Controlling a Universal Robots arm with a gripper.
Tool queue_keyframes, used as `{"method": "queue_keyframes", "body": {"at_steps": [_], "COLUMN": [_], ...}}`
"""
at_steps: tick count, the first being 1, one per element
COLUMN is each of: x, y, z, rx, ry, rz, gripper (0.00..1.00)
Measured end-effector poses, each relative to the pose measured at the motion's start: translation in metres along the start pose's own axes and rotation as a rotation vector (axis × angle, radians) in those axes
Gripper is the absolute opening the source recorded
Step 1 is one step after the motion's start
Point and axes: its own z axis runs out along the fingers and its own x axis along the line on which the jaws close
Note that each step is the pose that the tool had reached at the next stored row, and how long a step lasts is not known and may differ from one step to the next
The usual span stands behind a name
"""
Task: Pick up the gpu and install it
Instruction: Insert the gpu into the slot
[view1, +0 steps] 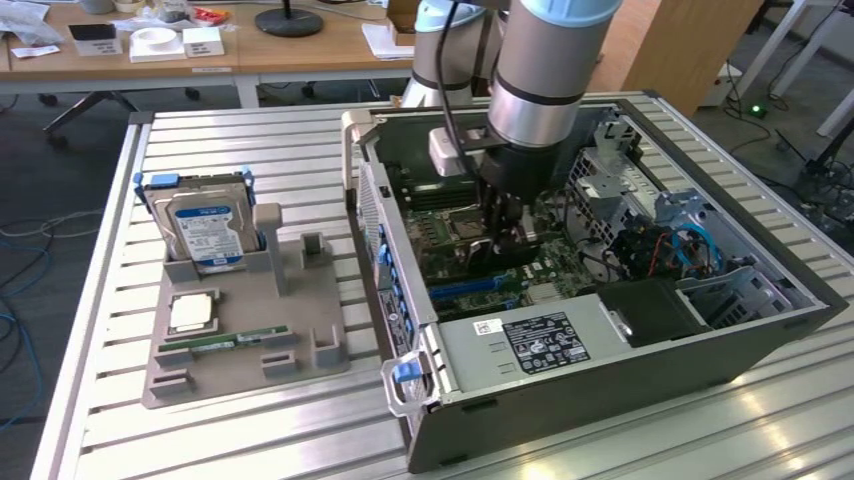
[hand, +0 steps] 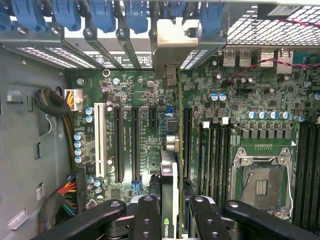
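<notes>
The arm reaches down into the open case (view1: 574, 425), which lies on its side on the table (view1: 240, 130). The gripper (view1: 511, 240) is low inside the case, over the motherboard (hand: 200, 90).

In the wrist view the gripper (hand: 170, 212) grasps the gpu (hand: 170, 167). The two black fingers (hand: 147, 215) press on the card from both sides. The gpu is seen from its edge, so it looks like a thin vertical strip. It stands upright on the board, between the black slots (hand: 119, 145) and the memory slots (hand: 212, 160). Its bracket (hand: 172, 47) is at the rear wall of the case, in line with the blue latches (hand: 102, 12). I cannot tell if the card edge is fully pressed into its slot or only rests above it.

The cpu socket (hand: 260, 182) is open, beside the memory slots. A white slot (hand: 98, 140) is on the far side of the black slots from the gpu.

On the exterior view's left, a gray holder (view1: 240, 370) lies on the table, well apart from the gripper. A hard drive (view1: 207, 230) stands upright in it. A processor (view1: 191, 312) and a green memory stick (view1: 220, 342) lie flat in front of the drive. The power supply (view1: 527, 345) sits at the near end of the case.
</notes>
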Motion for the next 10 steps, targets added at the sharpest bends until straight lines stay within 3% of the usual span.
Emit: {"method": "queue_keyframes", "body": {"at_steps": [10], "x": [0.0001], "y": [0.0029], "z": [0.0028], "rx": [0.0002], "ry": [0.0005], "rz": [0.0], "gripper": [0.27]}}
